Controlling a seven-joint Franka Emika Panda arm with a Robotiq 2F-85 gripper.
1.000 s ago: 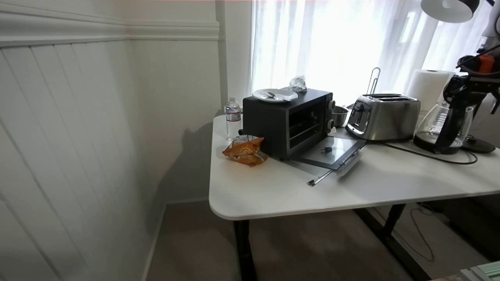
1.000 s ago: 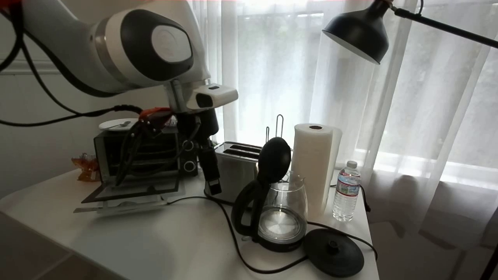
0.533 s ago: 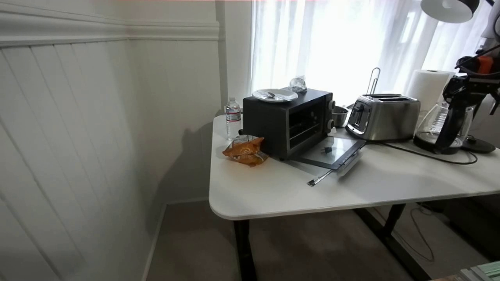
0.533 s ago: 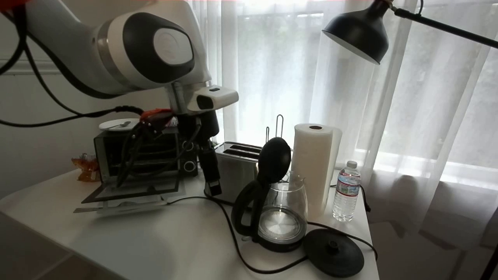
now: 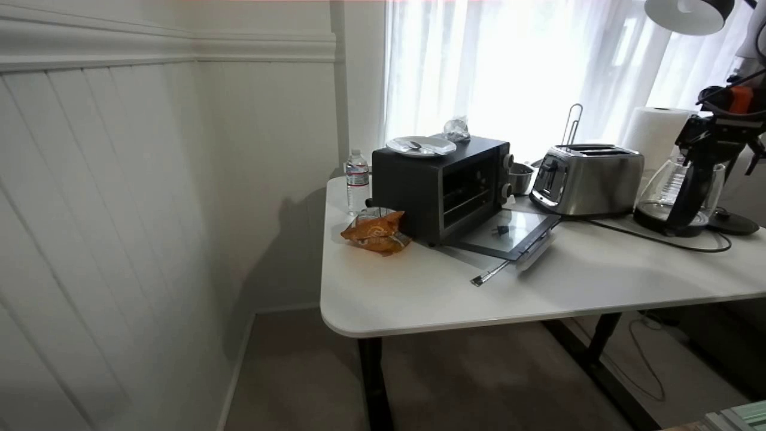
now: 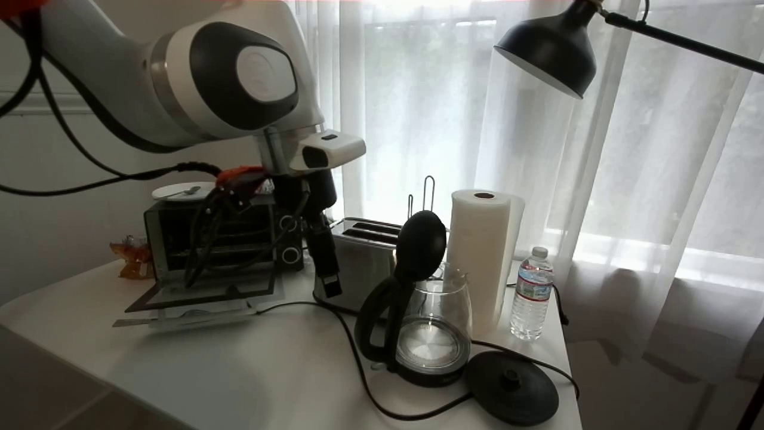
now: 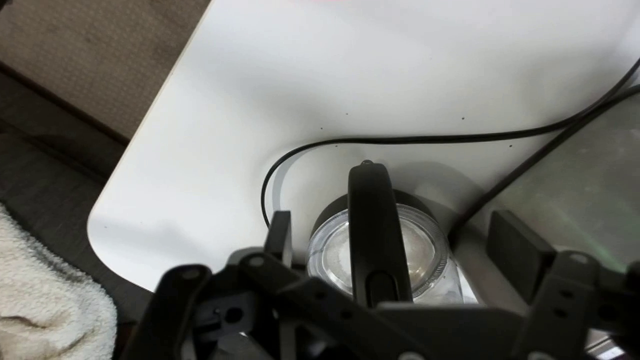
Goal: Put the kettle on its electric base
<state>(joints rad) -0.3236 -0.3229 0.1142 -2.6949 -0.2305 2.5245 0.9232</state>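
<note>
The kettle (image 6: 439, 352) stands upright on the white table, with a clear glass body, black bottom and black handle (image 6: 373, 328). Its black lid (image 6: 421, 245) is tipped up. The electric base (image 6: 512, 394), a flat black disc with a central knob, lies beside the kettle; whether they touch I cannot tell. It also shows in an exterior view (image 5: 733, 222). My gripper (image 6: 262, 288) is open and empty, in the air on the handle side of the kettle. In the wrist view the handle (image 7: 377, 235) appears between the wide-apart fingers, apart from both; the base is hidden there.
A silver toaster (image 5: 598, 185) and a paper-towel roll (image 6: 477, 257) stand behind the kettle. A black toaster oven (image 5: 413, 191) has its glass door (image 5: 508, 233) down. A water bottle (image 6: 533, 298) stands near the base. A black cord (image 6: 406, 416) loops round the kettle.
My gripper has shifted and turned very slightly, still open; in an exterior view it moves a little left. The kettle and the base have not moved.
</note>
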